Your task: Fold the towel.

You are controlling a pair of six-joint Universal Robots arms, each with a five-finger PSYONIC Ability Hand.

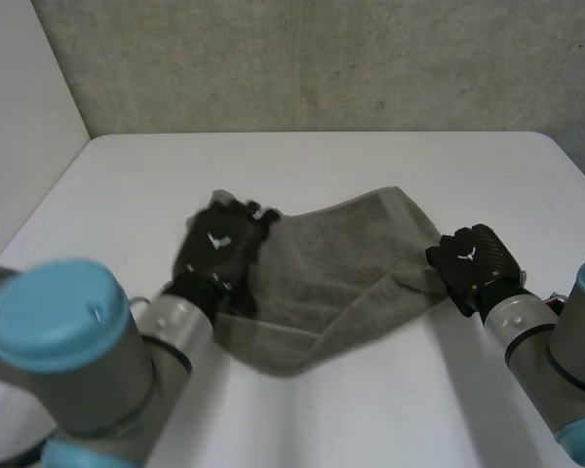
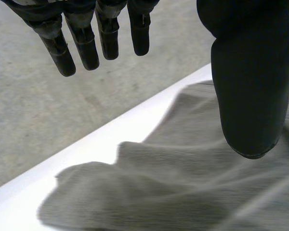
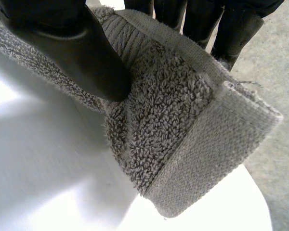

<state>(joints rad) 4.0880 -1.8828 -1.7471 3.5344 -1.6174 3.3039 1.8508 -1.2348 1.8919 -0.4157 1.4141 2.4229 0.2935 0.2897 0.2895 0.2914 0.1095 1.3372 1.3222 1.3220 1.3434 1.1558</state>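
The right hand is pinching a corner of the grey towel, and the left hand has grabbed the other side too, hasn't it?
Not quite: the left hand has grabbed nothing. The left wrist view shows its fingers straight and apart from the thumb, with the towel lying under the palm, ungripped. The right hand does pinch a corner of the grey towel.

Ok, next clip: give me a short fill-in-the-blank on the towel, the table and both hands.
1. The grey towel lies on a ___ table.
2. The right hand pinches a corner of the ___ between thumb and fingers.
3. The left hand, at the towel's opposite side, is ___ and holds nothing.
Missing words: white; towel; open.
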